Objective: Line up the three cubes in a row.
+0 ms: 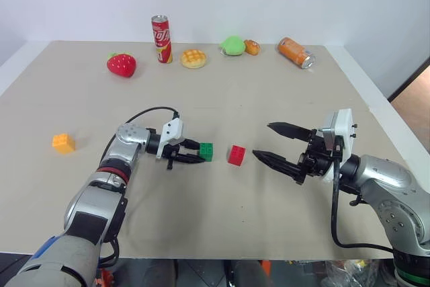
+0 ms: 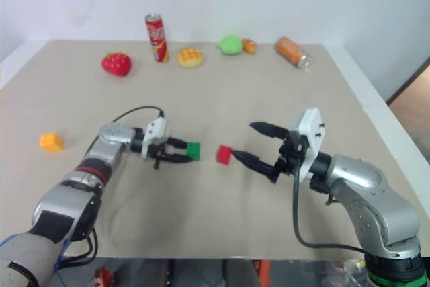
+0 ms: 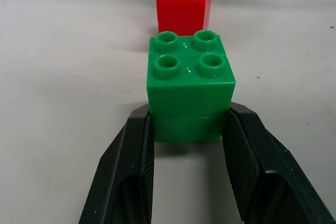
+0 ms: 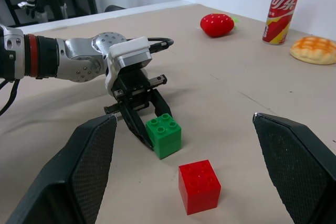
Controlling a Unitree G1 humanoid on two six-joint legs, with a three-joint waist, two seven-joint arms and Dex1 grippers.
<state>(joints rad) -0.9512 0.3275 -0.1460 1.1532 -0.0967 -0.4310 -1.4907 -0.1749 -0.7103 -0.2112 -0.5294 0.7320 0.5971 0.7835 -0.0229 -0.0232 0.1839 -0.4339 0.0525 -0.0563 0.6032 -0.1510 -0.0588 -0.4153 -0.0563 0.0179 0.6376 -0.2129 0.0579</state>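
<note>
**Green cube held beside the red one, 3rd cube still far off**

Nearest to us, our right gripper (image 1: 281,151) hovers just above the table (image 1: 222,213) with its 2 black fingers spread wide and nothing between them, pointing toward the red cube (image 1: 236,154). Our left gripper (image 1: 195,152) reaches in from the other side, pinching the green cube (image 1: 206,152) between its fingers. The green cube sits at table level just beside the red one, a small gap between them. We judge the green cube is being placed as the 2nd in the row. Next comes letting go without nudging it, then fetching the orange-yellow cube (image 1: 63,142), which lies well apart at our left. At the far edge stand a strawberry toy (image 1: 121,64) and an upright can (image 1: 160,38).
</note>
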